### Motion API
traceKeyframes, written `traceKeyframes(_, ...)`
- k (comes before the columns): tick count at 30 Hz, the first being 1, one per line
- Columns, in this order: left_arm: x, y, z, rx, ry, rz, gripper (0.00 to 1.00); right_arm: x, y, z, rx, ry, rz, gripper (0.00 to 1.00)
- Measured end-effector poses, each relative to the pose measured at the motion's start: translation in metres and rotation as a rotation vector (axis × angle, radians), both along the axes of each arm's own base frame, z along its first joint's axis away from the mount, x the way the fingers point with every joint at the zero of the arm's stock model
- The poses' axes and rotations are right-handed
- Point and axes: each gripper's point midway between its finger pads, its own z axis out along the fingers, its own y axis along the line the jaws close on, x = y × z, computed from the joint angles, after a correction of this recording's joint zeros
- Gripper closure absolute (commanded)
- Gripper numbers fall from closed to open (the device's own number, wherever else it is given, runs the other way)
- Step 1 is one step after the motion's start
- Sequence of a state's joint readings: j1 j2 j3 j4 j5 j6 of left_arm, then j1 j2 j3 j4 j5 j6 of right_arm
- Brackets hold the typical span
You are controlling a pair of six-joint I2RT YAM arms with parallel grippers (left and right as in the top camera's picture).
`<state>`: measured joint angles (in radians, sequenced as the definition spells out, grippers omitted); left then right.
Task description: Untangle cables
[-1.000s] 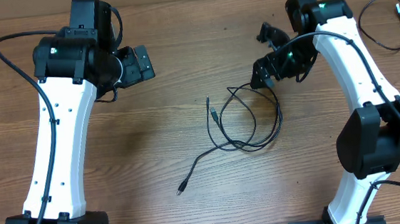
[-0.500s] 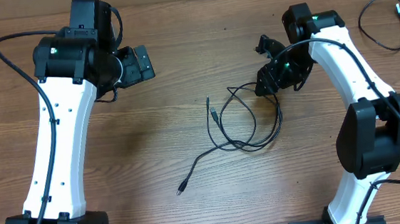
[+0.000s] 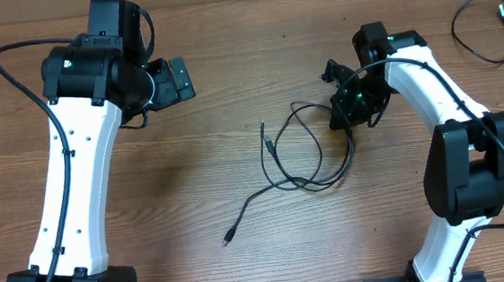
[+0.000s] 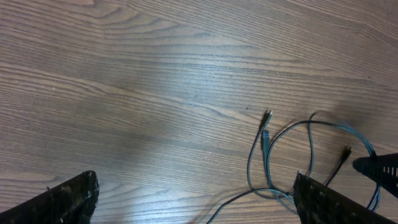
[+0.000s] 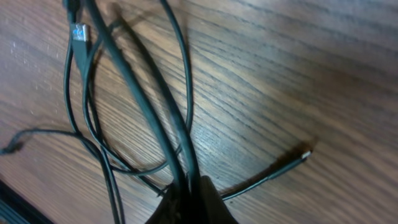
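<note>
1. Since the right gripper (image 3: 349, 113) is clenched shut on the cables (image 3: 312, 159) right where they bunch up, that's the grab. In the wrist view a couple of strands run straight into its closed tips.
2. The rest of the tangle sprawls on the table (image 3: 226, 35) out from that gripper toward the left arm. The loops overlap, and one long tail with a plug (image 3: 227, 239) ends farthest from it.
3. The left gripper (image 3: 180, 80) is spread wide and holding nothing, well apart from the right gripper, on the far side of the tangle.
4. Handling guess: these cords look light, floppy and a bit slick, so one pull probably drags the whole knot along. I'd pin a free end near a plug, not mid-loop.
</note>
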<state>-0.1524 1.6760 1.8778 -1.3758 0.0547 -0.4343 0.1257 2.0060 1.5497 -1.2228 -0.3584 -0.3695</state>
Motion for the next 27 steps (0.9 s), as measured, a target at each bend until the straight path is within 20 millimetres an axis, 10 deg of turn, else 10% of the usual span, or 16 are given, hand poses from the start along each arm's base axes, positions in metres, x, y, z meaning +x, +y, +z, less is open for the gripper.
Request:
traceKeyframes(10,0.0,0.0,0.0,0.0,0.0,0.0,0.0,0.002,0.0,0.032,-0.012,0.048,-0.09,0.96)
traceKeyframes(15,0.0,0.0,0.0,0.0,0.0,0.0,0.0,0.028,0.003,0.101,0.007,-0.061,-0.123,0.96)
traceKeyframes(27,0.0,0.0,0.0,0.0,0.0,0.0,0.0,0.047,0.044,0.343,0.383,-0.674,-0.067,0.96)
